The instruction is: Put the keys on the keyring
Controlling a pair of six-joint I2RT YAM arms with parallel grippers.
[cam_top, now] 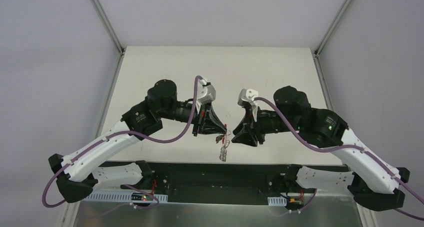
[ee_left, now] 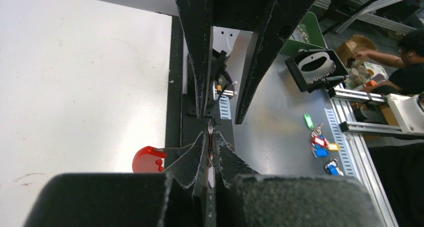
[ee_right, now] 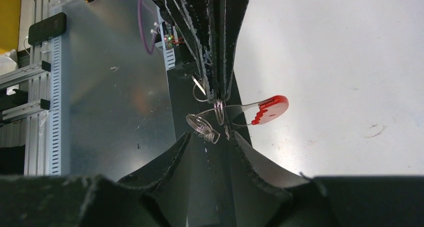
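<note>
Fingers meet over the near middle of the white desk (cam_top: 220, 72), one pair reaching in from each side. The left fingers (ee_right: 215, 62) are pressed together, clamped on a small silver ring of the keyring (ee_right: 219, 112) right at their tips. From that ring a thin wire runs toward the far side to the red crescent piece (ee_right: 270, 108), which hangs in the air above the desk surface. A coiled bunch of wire loops (ee_right: 202, 126) sits on the near side of the ring, over the dark near edge of the desk.

The right fingers (ee_right: 170, 162) stand apart, their tips just short of the left ones. The wire bunch lies just ahead of the gap between them, and neither tip presses on it.

In the top view the bunch dangles below the two pairs of tips, toward the near edge. The keys cannot be told from the wire loops at this size. In the left wrist view, coloured key tags (ee_left: 320, 148) lie on the metal surface beyond the desk's near edge
</note>
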